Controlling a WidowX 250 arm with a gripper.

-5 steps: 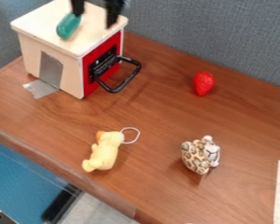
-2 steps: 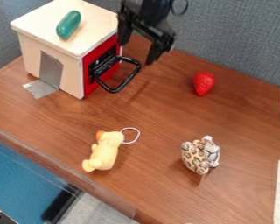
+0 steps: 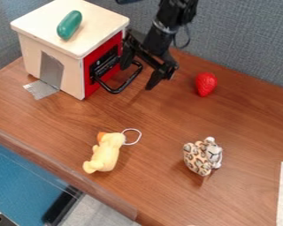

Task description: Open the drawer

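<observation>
Descending, the pincer (image 3: 137,77) has brought its spread fingers to the black handle (image 3: 129,80) of the closed drawer (image 3: 104,66), near the desk's (image 3: 155,119) far left corner; grasp appears due next.

The brown table (image 3: 155,185) is holding a red-fronted box (image 3: 67,66) and a strawberry (image 3: 206,84) either side of the gripper (image 3: 137,77); a yellow duck (image 3: 106,153) and a spotted plush (image 3: 198,157) are lying this side of it.

Left of the jaws, the box (image 3: 73,47) is placed, with the capsule (image 3: 69,25) set on it. The strawberry (image 3: 206,84) is seen to their right. Before them, the duck (image 3: 106,152) is laid leftward, the plush toy (image 3: 201,156) rightward.
</observation>
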